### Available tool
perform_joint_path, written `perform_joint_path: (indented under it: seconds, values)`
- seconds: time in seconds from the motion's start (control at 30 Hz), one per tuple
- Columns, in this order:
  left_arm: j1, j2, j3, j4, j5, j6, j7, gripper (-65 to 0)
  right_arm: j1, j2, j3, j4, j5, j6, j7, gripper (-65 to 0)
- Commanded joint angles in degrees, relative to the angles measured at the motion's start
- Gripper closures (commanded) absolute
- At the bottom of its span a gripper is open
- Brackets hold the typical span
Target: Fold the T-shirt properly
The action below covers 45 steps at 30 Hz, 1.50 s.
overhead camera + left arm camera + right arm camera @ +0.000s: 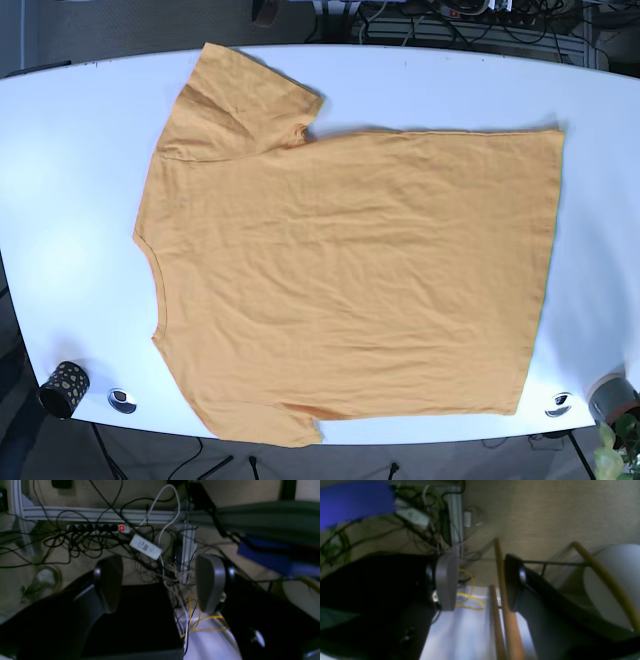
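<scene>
- Lying flat on the white table (pixel 80 180): orange T-shirt (pixel 350 280), spread out fully, collar toward the left side of the base view, hem toward the right.
- One sleeve (pixel 240 100) pointing to the far edge, the other sleeve (pixel 262 420) reaching the near edge.
- Soft fabric with light wrinkles, no fold yet.
- Near the left front corner, a small dark cup (pixel 64 388) with pale dots; content not visible.
- Just beside it, a round metal disc (pixel 122 400) set in the table; a similar disc (pixel 559 405) near the right front corner.
- At the right front corner, a grey pot (pixel 612 398) with green leaves (pixel 618 445) below it.
- Nothing lying on the shirt.
- Neither arm seen in the base view.
- Left gripper (pixel 160 585): partly open, nothing between the rounded grey pads (pixel 208 582); seen in the left wrist view above the floor, away from the shirt.
- Under it, a tangle of black cables (pixel 82 542), a power strip (pixel 98 528) with a red light, a white adapter (pixel 145 546), yellow wires (pixel 202 620).
- Right gripper (pixel 481 582): also open and holding nothing, one grey pad (pixel 447 581) facing a dark one.
- Behind it, wooden chair legs (pixel 503 605) and beige carpet (pixel 545 512).
- Both wrist views blurred.
</scene>
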Motion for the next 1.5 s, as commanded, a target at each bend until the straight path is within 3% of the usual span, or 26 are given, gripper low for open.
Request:
perform_joint_path:
  seconds: [0.0,0.27,0.43,0.67,0.9,1.0,1.07,1.27,1.37,1.47]
  values:
    - [3.5,-0.2,-0.5,3.5,-0.1,0.0,-0.4,-41.5,-3.5,0.8,-1.0,3.3,1.4,0.04,0.5,-28.4]
    - [12.7,1.7,-6.1,16.8,-0.1,-0.2,-0.4,-41.5,-14.8,2.7,-1.5,17.9,8.8,0.04,0.6,-28.4]
    - [15.4,5.1,-11.9,23.9,-2.0,-7.9,-0.2,-41.5,-20.2,4.0,-1.5,28.3,11.8,0.04,0.5,-28.4]
    - [15.4,11.0,-22.2,27.3,-4.5,-17.7,-0.2,-41.5,-23.4,4.0,-1.2,38.2,12.3,0.04,0.6,-28.4]
    - [10.6,11.3,-25.3,27.9,-4.1,-19.6,0.0,-41.5,-19.8,4.0,-1.2,39.3,14.7,0.04,0.8,-28.4]
    - [8.5,11.1,-25.4,28.1,-3.9,-19.5,2.5,-41.5,-17.6,4.0,-1.2,39.4,15.7,0.04,0.8,-28.4]
    - [6.3,10.8,-25.4,28.1,-2.4,-19.5,4.1,-41.5,-16.5,4.0,-1.2,39.4,16.4,0.04,0.8,-28.4]
    - [-2.5,10.4,-23.6,27.8,8.0,-19.9,10.2,-41.5,-13.6,4.0,-1.3,39.5,20.1,0.04,0.8,-28.4]
    - [-5.4,10.4,-23.3,27.9,9.2,-21.0,11.5,-41.5,-12.2,4.0,-1.4,39.5,21.2,0.04,0.8,-28.4]
    - [-7.9,10.3,-23.6,27.9,8.6,-24.8,11.7,-41.5,-10.2,3.9,-1.4,39.9,22.8,0.04,0.8,-28.4]
